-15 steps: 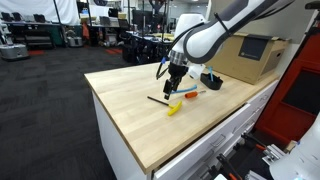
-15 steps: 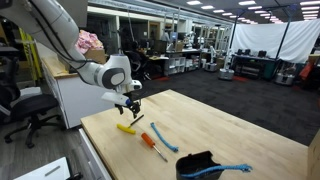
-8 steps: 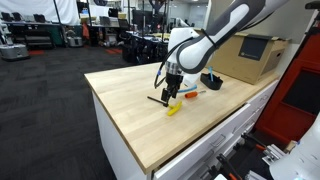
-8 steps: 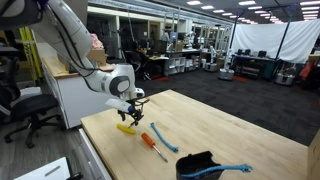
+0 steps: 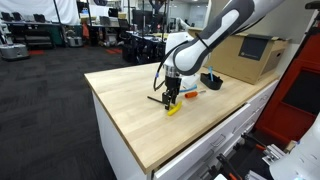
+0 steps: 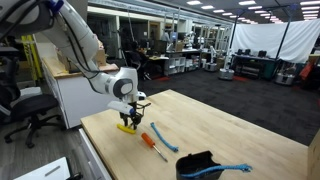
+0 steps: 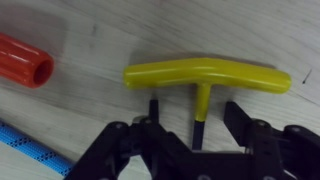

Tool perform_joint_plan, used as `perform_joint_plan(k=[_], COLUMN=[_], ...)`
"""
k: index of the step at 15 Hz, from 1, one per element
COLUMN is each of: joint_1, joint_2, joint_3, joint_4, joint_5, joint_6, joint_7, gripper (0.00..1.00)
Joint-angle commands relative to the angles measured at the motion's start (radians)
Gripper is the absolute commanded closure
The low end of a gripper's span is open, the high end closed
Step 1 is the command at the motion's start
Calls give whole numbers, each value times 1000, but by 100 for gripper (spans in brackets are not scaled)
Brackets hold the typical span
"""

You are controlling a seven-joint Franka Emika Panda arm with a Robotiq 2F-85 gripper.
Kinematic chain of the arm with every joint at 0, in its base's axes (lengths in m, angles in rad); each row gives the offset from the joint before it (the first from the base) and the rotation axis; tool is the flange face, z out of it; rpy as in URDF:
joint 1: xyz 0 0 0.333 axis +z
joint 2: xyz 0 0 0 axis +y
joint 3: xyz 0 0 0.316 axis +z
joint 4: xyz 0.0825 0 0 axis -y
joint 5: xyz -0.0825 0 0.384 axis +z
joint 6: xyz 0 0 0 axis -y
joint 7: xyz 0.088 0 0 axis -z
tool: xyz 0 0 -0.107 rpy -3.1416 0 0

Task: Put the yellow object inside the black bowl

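Straddling the black rod (image 7: pixel 199 115) of the yellow object (image 7: pixel 207 77), fingers (image 7: pixel 245 125) spread open, low over the wooden table (image 5: pixel 120 90)

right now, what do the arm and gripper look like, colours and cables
The arm is glossy white, built of rounded, bulbous links with darker seams at the joints. The gripper is matte black, with blocky linked fingers. A thin black cable loops beside the wrist.
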Motion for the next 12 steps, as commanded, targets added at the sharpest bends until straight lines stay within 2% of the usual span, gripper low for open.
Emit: perform_joint_plan(k=[1, 6, 8, 9, 12], joint_1=[-24, -29, -25, -26, -35], joint_2=[19, 15, -26, -73, -187], joint_3=[11, 9, 10, 13, 18], joint_4=[34, 42, 22, -5, -41], joint_5=[0, -1, -12, -13, -4], joint_6=[-65, -99, -95, -95, -162], joint_7=[5, 7, 12, 8, -21], gripper=[62, 98, 100, 98, 97])
